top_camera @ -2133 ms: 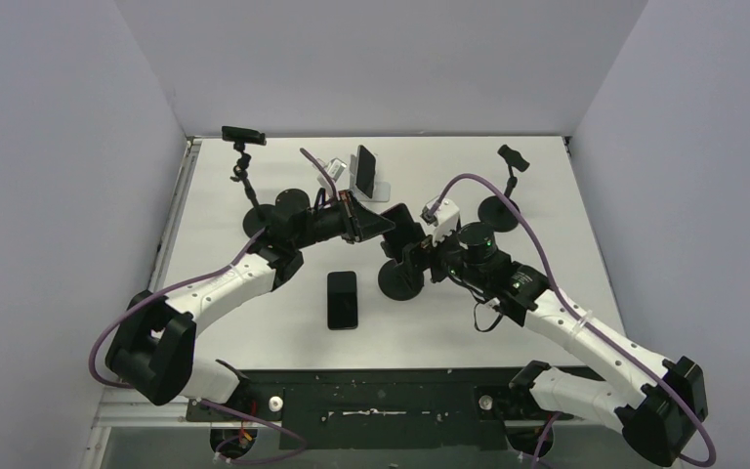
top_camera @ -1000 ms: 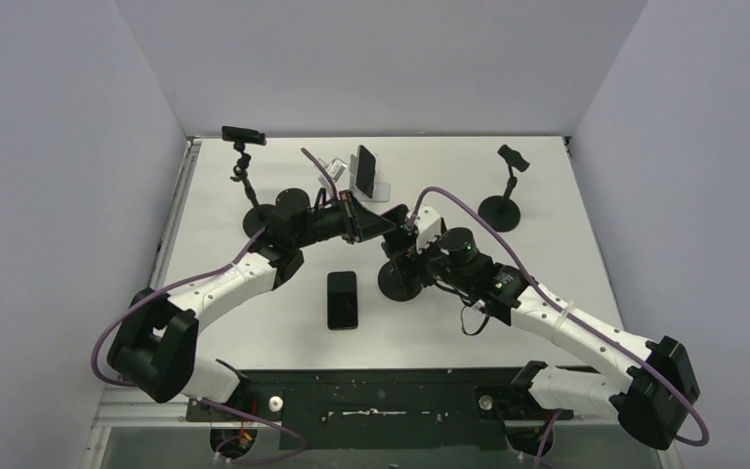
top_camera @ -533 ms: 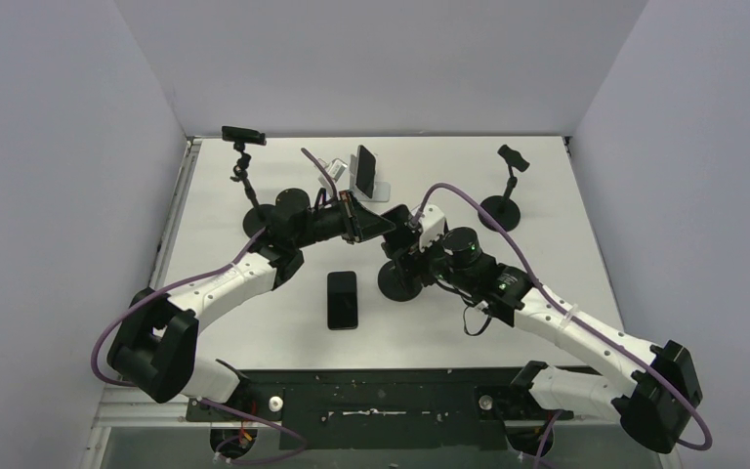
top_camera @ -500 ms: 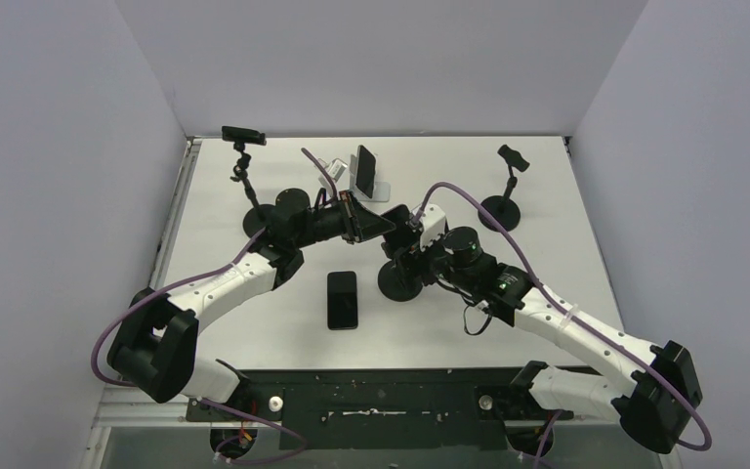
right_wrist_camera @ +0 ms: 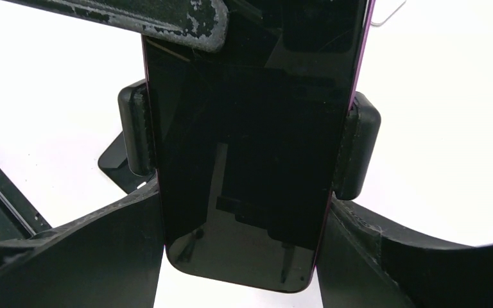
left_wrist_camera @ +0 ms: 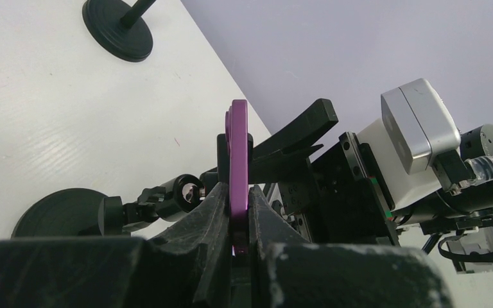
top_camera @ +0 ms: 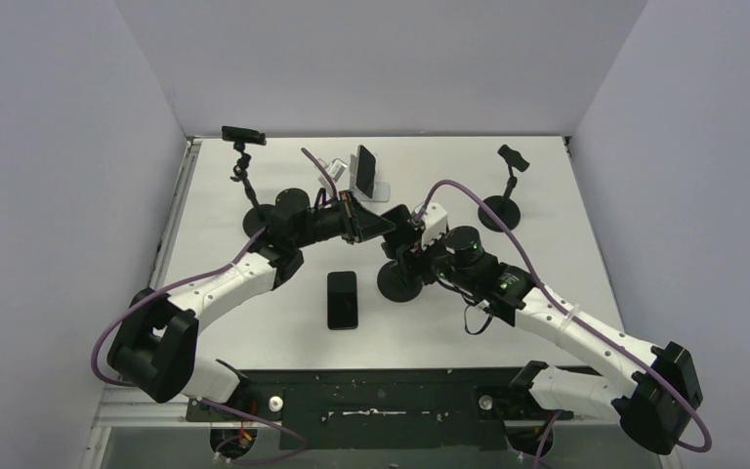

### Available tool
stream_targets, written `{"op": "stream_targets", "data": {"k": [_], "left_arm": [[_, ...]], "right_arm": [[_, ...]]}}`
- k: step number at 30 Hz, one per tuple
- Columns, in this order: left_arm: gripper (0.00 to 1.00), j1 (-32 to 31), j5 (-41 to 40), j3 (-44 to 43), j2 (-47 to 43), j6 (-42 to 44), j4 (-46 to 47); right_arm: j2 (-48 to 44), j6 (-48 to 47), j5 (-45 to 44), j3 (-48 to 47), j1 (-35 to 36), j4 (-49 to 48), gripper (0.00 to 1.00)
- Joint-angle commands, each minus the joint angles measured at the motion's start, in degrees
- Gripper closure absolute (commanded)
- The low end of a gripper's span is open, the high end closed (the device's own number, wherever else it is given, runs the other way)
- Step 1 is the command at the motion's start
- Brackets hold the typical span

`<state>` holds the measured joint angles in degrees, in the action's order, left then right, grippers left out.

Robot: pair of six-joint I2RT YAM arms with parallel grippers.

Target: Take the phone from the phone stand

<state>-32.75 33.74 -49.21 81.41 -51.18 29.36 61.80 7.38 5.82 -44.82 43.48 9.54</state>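
Dark-screened, purple-edged phone (right_wrist_camera: 257,160) clamped between the black phone stand (right_wrist_camera: 358,144) side grips

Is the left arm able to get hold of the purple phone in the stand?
Probably yes. The left gripper is shut on the edge of the phone, nothing between them. The stand's clamp grips its sides, so pulling it free may take effort.

surface: white table (top_camera: 576,274) | flat on it: dark phone (top_camera: 343,299) | standing: phone stand (top_camera: 391,283)
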Motion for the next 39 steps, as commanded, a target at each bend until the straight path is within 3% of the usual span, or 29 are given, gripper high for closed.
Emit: {"op": "stream_targets", "data": {"k": [1, 3, 5, 8, 11, 15, 23, 29, 36, 39], "left_arm": [[0.97, 0.5, 1.51, 0.83, -0.89, -0.4, 0.51], [0.72, 0.67, 1.15, 2.14, -1.98, -1.1, 2.81], [0.56, 0.9, -0.55, 4.67, -3.94, -1.9, 6.29], [0.45, 0.94, -5.01, 8.81, -7.84, -1.86, 9.83], [0.4, 0.86, -9.05, 12.07, -11.49, -0.35, 10.29], [0.39, 0.01, -10.83, 15.85, -13.62, -0.98, 15.34], [0.39, -5.57, -12.83, 13.36, -10.72, 3.36, 14.27], [0.39, -6.32, -15.39, 11.48, -8.81, 4.5, 11.52], [0.6, -6.96, -16.06, 9.82, -7.47, 4.34, 10.46], [0.62, -7.28, -15.27, 9.18, -6.61, 4.06, 9.9]], "right_arm": [[-1.19, 0.09, -0.81, -1.12, -0.4, -3.19, 0.61], [-1.39, -0.1, -0.89, -1.03, -0.33, -3.14, 0.67], [-1.5, -0.23, -0.9, -1.13, -0.37, -2.97, 0.72], [-1.6, 0.23, -0.92, -1.68, -0.16, -2.57, 0.75], [-1.44, 1.04, -0.82, -2.46, -0.04, -2.13, 0.81], [-0.83, 1.77, -0.97, -3.54, 0.32, -1.17, 1.0], [0.46, 3.83, -2.38, -5.45, 1.03, 0.17, 1.0], [1.1, 4.87, -4.58, -6.54, 1.97, 1.54, 1.0], [1.53, 5.55, -6.86, -6.44, 2.48, 1.47, 1.0], [1.76, 5.54, -7.58, -6.27, 2.53, 1.37, 1.0]]}}
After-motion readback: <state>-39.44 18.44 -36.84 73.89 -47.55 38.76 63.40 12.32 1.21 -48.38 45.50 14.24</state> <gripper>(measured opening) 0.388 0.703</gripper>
